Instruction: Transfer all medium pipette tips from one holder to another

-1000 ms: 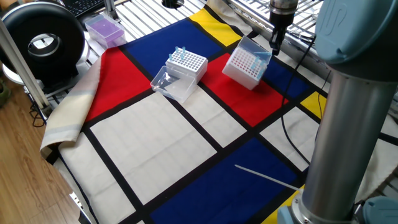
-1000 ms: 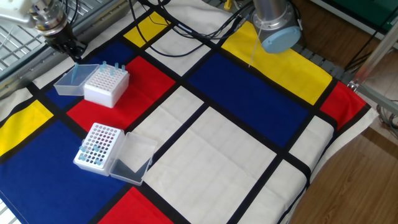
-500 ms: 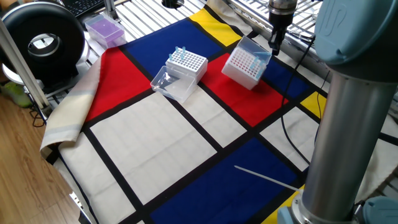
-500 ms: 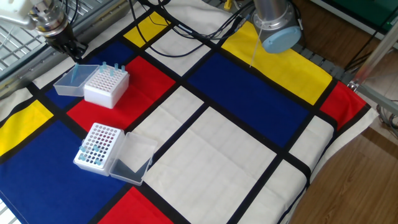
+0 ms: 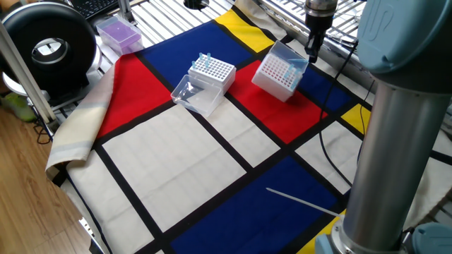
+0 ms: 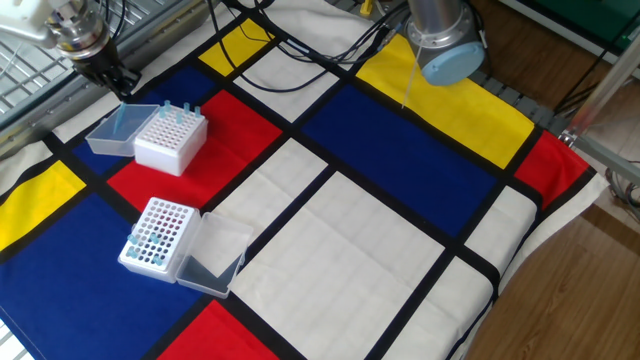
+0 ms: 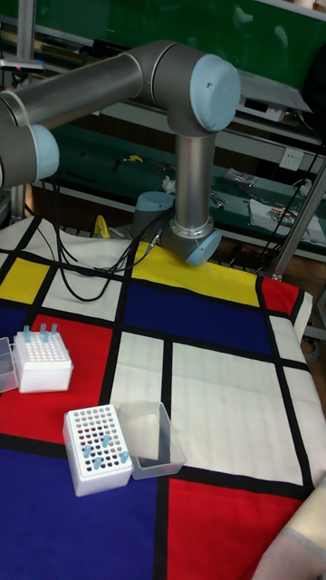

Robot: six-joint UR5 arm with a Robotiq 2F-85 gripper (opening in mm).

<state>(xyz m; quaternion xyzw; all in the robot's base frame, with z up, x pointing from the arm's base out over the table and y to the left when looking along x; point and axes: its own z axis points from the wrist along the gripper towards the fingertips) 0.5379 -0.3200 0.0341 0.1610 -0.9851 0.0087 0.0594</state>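
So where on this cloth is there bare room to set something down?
The big white panel beside the near tip box's open lid is bare, as is the blue panel past it. It is crowded by the gripper and the far tip box.

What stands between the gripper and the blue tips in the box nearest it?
Nothing covers the tips. The clear lid of the box is swung open and lies on the side toward the gripper, so approaching from above looks clear.
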